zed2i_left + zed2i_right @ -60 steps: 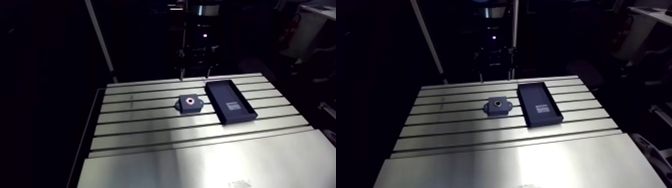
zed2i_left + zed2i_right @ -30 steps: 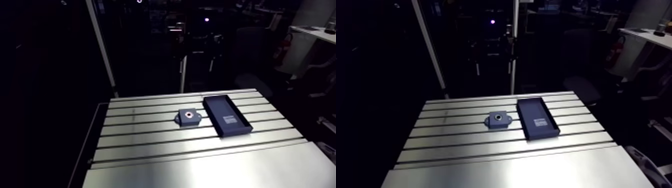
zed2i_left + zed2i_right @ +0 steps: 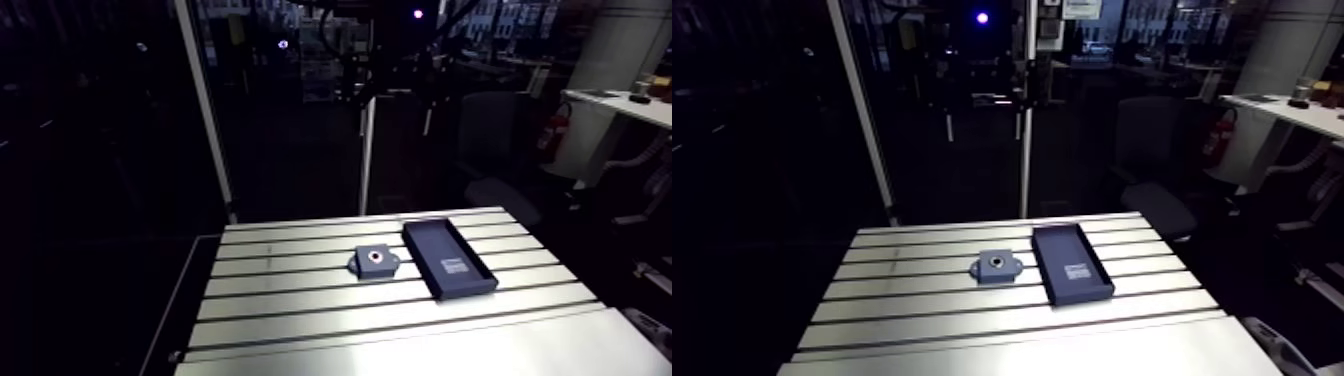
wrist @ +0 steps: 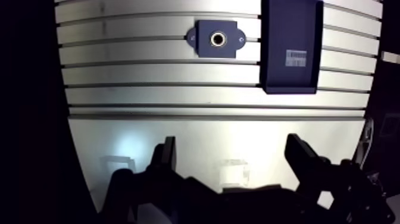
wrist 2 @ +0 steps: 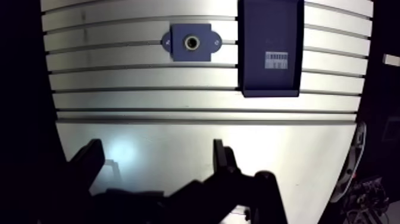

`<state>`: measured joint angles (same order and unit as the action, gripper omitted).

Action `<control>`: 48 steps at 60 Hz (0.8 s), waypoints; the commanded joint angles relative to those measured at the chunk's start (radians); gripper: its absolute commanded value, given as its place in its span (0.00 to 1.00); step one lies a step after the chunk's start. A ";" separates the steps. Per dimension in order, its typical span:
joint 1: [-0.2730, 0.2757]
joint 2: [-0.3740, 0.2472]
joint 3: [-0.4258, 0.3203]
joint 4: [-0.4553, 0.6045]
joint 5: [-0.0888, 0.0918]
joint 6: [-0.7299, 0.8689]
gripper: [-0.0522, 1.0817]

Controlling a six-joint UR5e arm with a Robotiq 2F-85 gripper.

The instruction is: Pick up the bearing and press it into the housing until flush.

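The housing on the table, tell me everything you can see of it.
The housing is a dark blue-grey block, roughly square, with a small ear on two opposite sides, each bearing a pale dot like a screw. A bright ring lines its round central bore. It lies flat on the slotted table, beside the dark tray but apart from it. Nothing else touches it.

Dim all around, bright only on the table (image 3: 300,300). Soft glare near the gripper (image 4: 232,143), itself a dark silhouette.
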<state>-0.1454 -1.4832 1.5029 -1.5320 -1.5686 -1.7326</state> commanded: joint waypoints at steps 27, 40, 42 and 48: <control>0.001 -0.024 -0.007 0.051 -0.001 -0.002 0.06; 0.003 -0.024 -0.011 0.049 0.000 -0.002 0.06; 0.001 -0.024 -0.010 0.049 0.001 0.000 0.06; 0.003 -0.024 -0.007 0.049 0.002 0.000 0.06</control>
<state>-0.1436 -1.5070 1.4929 -1.4829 -1.5689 -1.7338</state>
